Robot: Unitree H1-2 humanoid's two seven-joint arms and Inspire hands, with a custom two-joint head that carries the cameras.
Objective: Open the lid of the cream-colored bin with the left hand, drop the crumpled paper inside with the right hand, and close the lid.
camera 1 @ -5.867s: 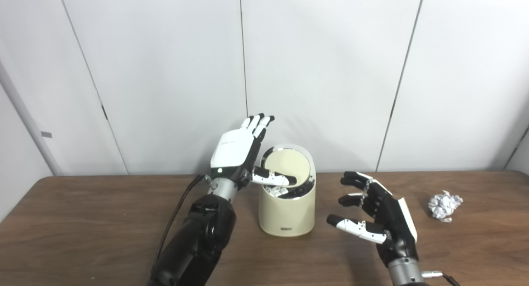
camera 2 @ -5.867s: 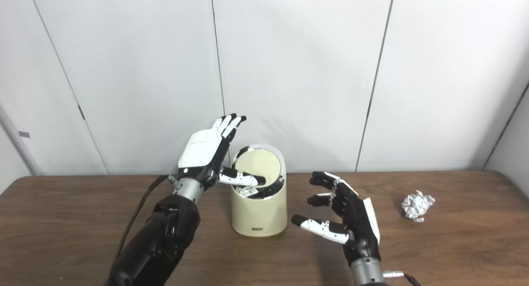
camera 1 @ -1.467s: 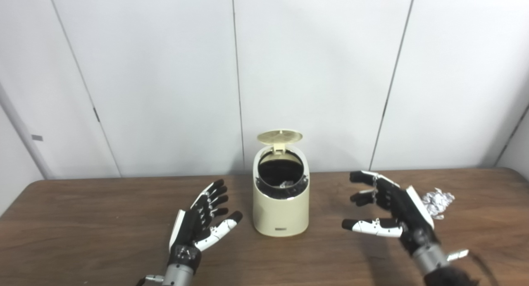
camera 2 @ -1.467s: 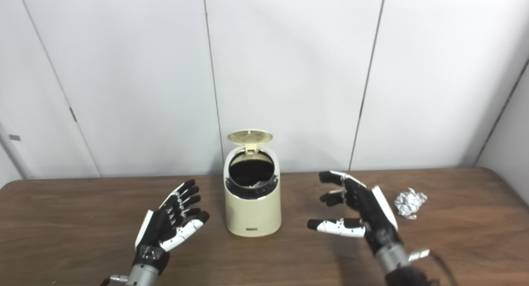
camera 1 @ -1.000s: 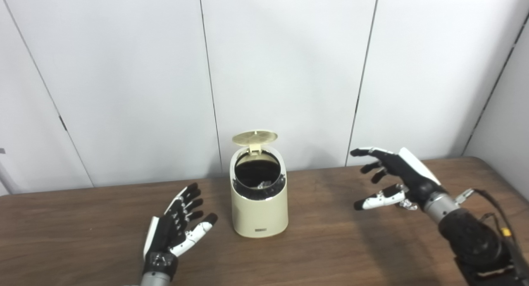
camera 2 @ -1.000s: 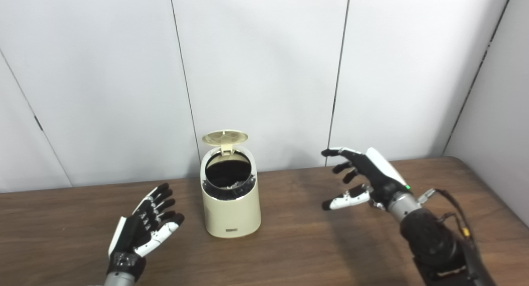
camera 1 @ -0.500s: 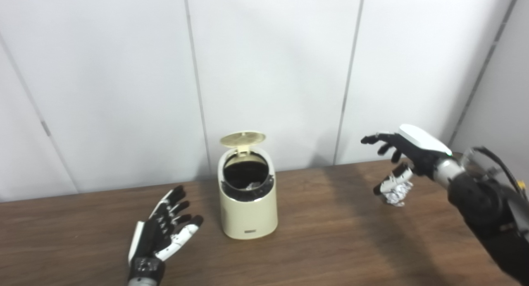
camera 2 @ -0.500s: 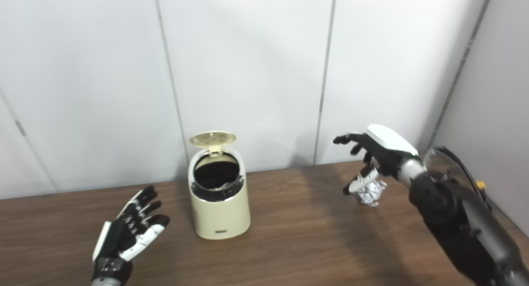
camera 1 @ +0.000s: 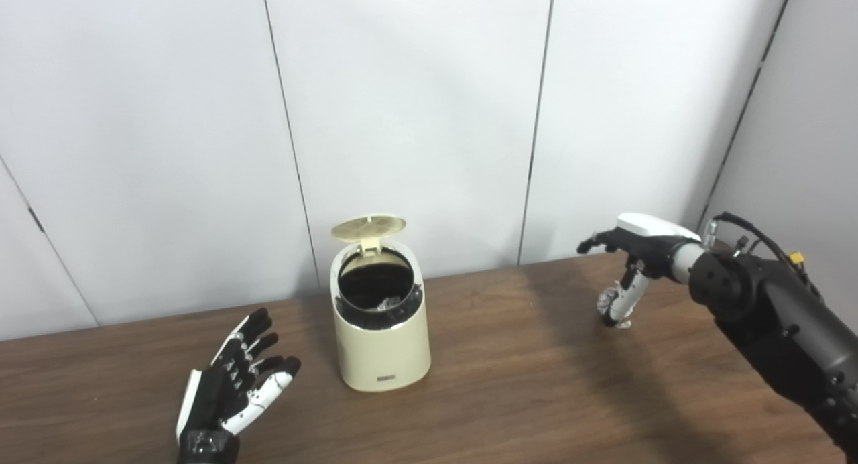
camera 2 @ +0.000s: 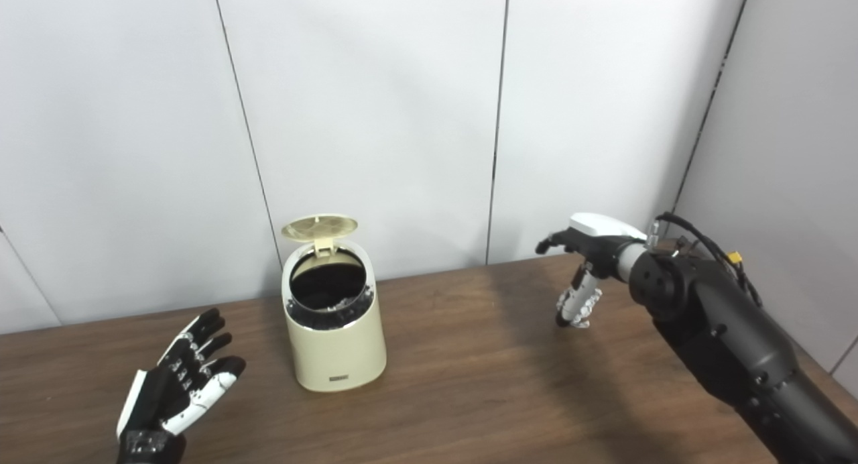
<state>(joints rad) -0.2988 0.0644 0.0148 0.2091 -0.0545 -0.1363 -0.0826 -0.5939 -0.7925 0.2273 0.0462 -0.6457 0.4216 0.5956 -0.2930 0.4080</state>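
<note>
Lab-like room: plain white wall panels (camera 1: 415, 102), bare wooden table (camera 1: 509, 383).

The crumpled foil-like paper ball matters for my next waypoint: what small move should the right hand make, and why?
Probably close the right hand on the crumpled silvery paper ball: it hangs over the ball, not yet gripping, and the cream-colored bin has its round lid up.

table (camera 1: 509, 377) | cream bin (camera 1: 382, 330) | crumpled paper (camera 1: 611, 310)

One cream bin (camera 1: 382, 333) with one lid (camera 1: 368, 227), one crumpled paper (camera 1: 613, 306), two hands (camera 1: 231, 389) (camera 1: 637, 246), one table (camera 1: 509, 390)
</note>
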